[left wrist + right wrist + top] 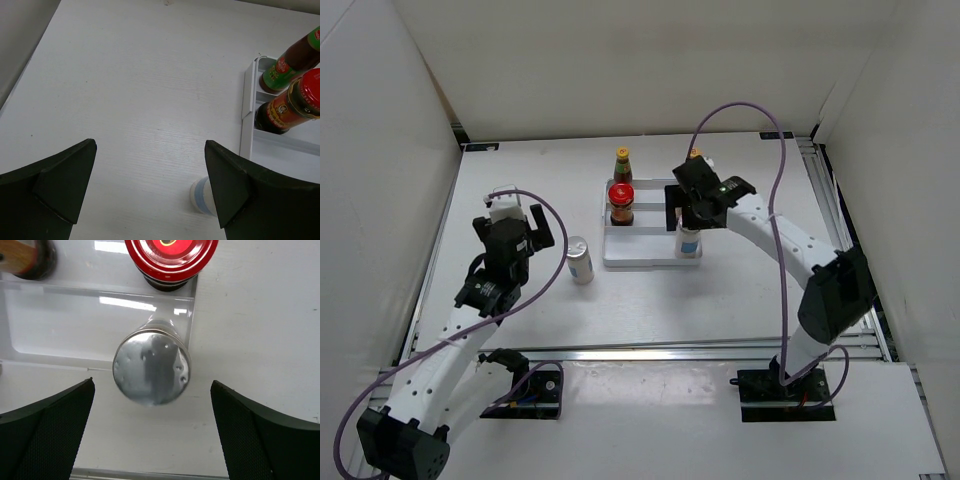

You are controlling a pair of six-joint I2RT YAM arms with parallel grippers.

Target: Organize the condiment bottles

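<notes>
A white tiered tray (640, 252) sits on the pale worktop (520, 170), roughly at its middle. White panels enclose the space well apart from the tray: a back wall (640, 60) beyond it, a left wall (370, 150) and a right wall (910, 150). A metal rail (650, 353) crosses the worktop on the tray's near side. Another side rail (827, 200) runs along to its right.

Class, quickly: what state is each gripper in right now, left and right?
Left gripper: open, holding nothing.
Right gripper: open, fingers either side of the silver-topped pale cylindrical shaker, not gripping it.
</notes>
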